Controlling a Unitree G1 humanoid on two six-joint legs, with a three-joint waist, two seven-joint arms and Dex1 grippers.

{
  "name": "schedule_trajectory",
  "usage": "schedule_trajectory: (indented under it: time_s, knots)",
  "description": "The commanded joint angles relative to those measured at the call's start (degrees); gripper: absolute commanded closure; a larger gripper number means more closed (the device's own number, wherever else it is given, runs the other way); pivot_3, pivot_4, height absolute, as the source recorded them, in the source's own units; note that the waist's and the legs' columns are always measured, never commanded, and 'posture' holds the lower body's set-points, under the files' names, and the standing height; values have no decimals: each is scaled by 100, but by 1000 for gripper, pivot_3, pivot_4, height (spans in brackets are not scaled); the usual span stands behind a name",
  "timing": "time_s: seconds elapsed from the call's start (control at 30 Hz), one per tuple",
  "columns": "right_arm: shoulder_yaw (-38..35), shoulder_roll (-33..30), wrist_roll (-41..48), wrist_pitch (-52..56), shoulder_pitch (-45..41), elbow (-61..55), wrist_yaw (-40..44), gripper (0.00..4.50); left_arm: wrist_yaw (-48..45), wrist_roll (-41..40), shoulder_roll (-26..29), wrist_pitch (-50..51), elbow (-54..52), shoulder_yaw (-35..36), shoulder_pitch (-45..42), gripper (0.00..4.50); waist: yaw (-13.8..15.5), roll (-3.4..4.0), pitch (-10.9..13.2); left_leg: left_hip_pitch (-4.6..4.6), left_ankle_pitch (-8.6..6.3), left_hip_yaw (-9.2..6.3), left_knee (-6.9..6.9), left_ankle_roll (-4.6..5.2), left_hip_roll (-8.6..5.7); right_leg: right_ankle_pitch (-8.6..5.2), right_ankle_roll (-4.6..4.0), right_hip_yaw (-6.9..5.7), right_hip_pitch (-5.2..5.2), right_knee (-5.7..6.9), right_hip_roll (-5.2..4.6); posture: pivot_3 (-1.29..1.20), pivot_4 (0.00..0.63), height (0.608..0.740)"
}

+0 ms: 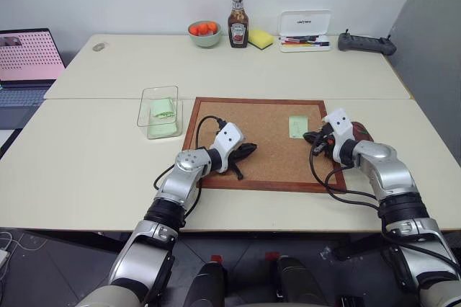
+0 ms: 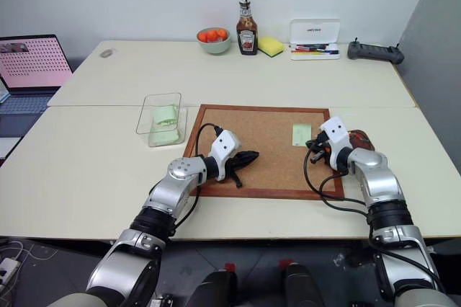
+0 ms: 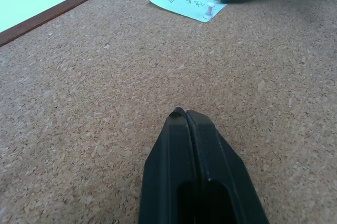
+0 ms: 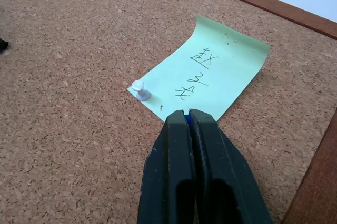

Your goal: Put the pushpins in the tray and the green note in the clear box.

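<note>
Nearest: left gripper clenched tight on nothing, tips low over the bare middle of the cork board. Well apart from the paper, out of the way.

Further right, right gripper also clenched, tips pressed together right at the near edge of the green note. Cannot tell whether anything sits pinched between them. Note lying flat on the board's right part, far end curled up a little, handwriting on top. One pale-headed pushpin standing upright in a near corner, just beside the shut tips. Small empty pin holes at other corners.

Tray just off the board's right edge, partly hidden behind the right wrist. Clear box well apart on the left, past the board's left edge, green paper already lying inside.

Likely trouble from here:
- Tearing the note, if pulled while that pin holds the corner down.
- Crumpling the edge, if the tips have caught paper rather than a pin.
- Dropping or flicking the pin on the short way to the tray; tiny smooth head, poor purchase.
- Nudging the tray with the wrist, given how close behind it sits.
</note>
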Motion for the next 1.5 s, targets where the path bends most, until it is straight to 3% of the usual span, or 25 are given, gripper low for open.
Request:
schedule_trajectory:
  time_s: [0.03,0.33,0.53,0.7,1.0,1.5]
  knots:
    - [-208,-66,310,-134,-65,-836,204,4488,-12,223,-21,210,228,-274,194,4500,-1,0,0,-1,0,0,0,0,0,0,0,0,-1,0,0,0,150,740]
    - [-311,-256,414,65,61,-1363,194,4488,-19,247,-49,195,310,-314,164,4500,6,0,-1,0,0,-1,1,0,-1,0,1,-1,2,-1,-1,0,150,740]
    - [-599,-778,361,266,411,-1637,121,4488,-29,246,-51,188,303,-334,185,4500,24,0,-1,-2,0,-2,1,0,-2,0,0,-2,2,-3,-2,0,150,740]
    - [-441,-1489,-420,-234,892,-1419,-131,4488,-32,245,-54,157,346,-339,172,4500,26,0,-1,-2,0,0,0,0,-2,0,0,0,2,-5,-2,0,150,740]
    - [-124,-1661,-1196,-881,862,-763,-539,4488,-41,258,-69,105,407,-361,148,4500,8,5,-5,3,0,5,2,0,-2,0,2,3,4,-2,-2,0,150,740]
    - [-209,-1549,-1223,-618,548,-459,-679,1473,-11,268,-59,97,377,-347,169,4500,19,5,-5,1,0,4,1,0,-3,0,2,2,4,-4,-2,0,150,740]
